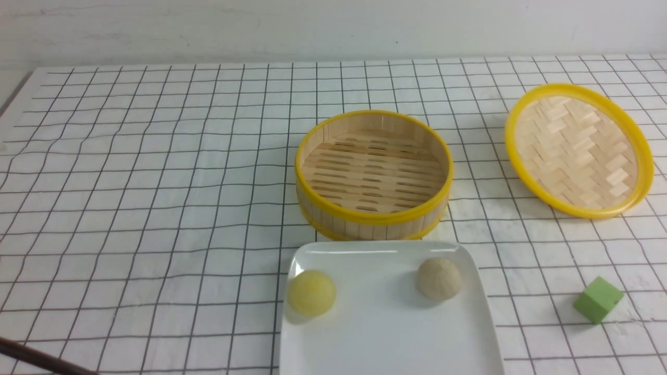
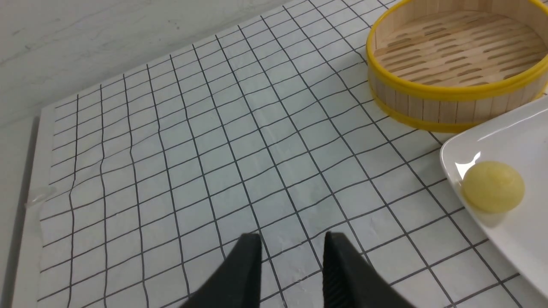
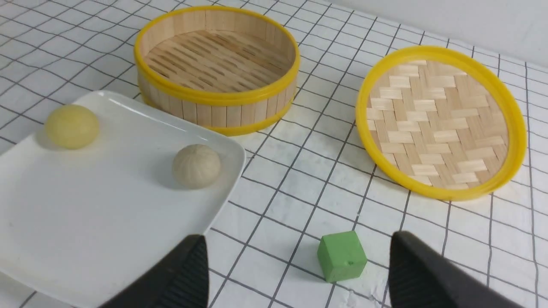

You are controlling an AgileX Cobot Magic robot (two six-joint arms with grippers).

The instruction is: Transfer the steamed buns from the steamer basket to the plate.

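Showing the pale yellow bun point(image 1: 311, 292) and the beige bun point(image 1: 439, 279) both lying on the white plate point(image 1: 385, 333), well apart. Steamer basket point(image 1: 365, 225) just behind the plate, empty. Left fingers point(image 2: 246, 273) partly apart, right fingers point(image 3: 428, 278) wide, neither holding anything. Seemingly finished, nothing left to move.

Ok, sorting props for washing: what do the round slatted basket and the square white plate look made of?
Round slatted basket: pale wood or bamboo strips, matte, grain showing; yellow rims look like smooth plastic. Square white plate: probably glazed ceramic, glossy, bright highlights near its edge.
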